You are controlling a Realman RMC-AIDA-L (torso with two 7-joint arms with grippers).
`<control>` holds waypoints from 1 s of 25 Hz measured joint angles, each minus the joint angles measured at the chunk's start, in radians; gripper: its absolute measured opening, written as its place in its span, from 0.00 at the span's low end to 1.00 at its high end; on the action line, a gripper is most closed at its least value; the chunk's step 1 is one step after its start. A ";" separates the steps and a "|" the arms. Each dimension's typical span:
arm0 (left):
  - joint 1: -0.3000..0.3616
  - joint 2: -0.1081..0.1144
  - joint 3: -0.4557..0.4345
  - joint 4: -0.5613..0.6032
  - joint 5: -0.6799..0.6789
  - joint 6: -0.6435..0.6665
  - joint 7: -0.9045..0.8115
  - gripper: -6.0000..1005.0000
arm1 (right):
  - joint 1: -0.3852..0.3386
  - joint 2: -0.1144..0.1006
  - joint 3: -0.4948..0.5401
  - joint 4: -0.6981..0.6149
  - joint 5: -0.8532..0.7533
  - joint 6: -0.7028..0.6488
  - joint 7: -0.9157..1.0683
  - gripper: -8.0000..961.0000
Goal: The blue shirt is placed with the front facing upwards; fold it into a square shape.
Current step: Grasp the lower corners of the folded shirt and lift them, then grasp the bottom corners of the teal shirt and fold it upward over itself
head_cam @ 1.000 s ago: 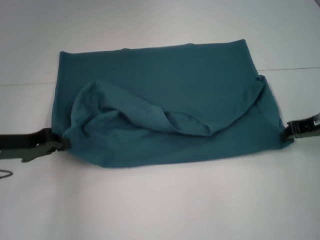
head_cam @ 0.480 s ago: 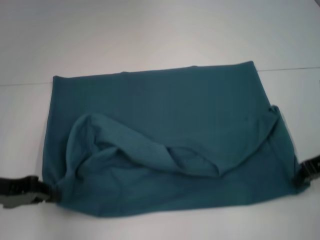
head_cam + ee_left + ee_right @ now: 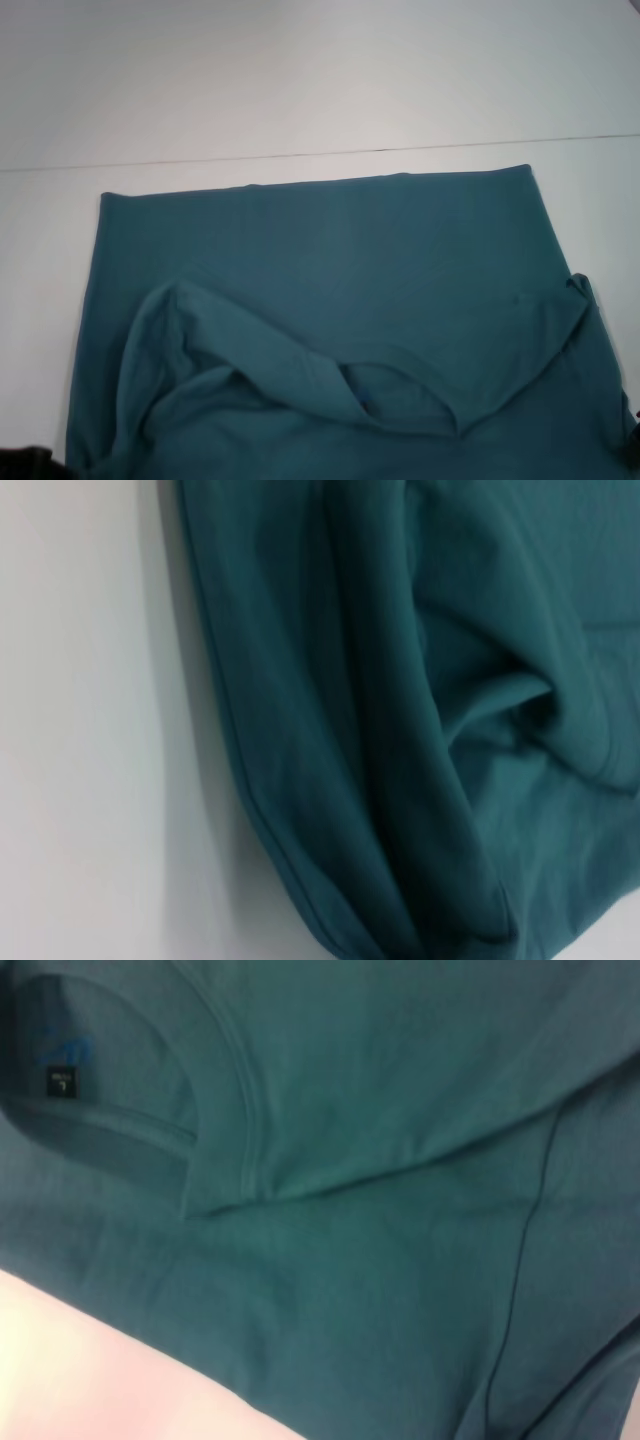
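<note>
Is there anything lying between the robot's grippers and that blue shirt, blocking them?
Nothing visible does. The blue shirt lies alone on the white table, and both wrist views show only its cloth close up. The grippers themselves sit at the head view's bottom corners, barely seen.

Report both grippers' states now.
Left gripper: barely in view by the shirt's near left corner; closed on the shirt's cloth.
Right gripper: barely in view at the head view's bottom right corner; closed on the shirt's cloth.
</note>
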 joint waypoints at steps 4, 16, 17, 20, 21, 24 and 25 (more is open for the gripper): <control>0.009 -0.003 0.001 0.004 0.021 0.048 0.015 0.07 | -0.010 0.001 0.004 -0.001 0.007 -0.015 -0.022 0.03; -0.113 0.073 -0.161 -0.067 -0.009 0.085 0.063 0.07 | 0.018 -0.090 0.166 0.010 0.265 0.003 -0.071 0.03; -0.133 0.083 -0.168 -0.085 -0.008 0.069 0.057 0.07 | 0.020 -0.096 0.182 0.010 0.280 0.023 -0.066 0.03; -0.194 0.106 -0.170 -0.140 -0.002 0.007 0.027 0.07 | 0.024 -0.108 0.230 0.011 0.301 0.072 -0.053 0.03; -0.215 0.112 -0.165 -0.156 0.004 -0.019 0.013 0.07 | 0.026 -0.109 0.240 0.011 0.304 0.091 -0.046 0.03; -0.262 0.121 -0.139 -0.192 0.015 -0.091 -0.023 0.07 | 0.028 -0.113 0.257 0.012 0.312 0.152 -0.020 0.03; -0.276 0.122 -0.124 -0.201 0.016 -0.123 -0.037 0.07 | 0.028 -0.114 0.258 0.012 0.313 0.169 -0.013 0.03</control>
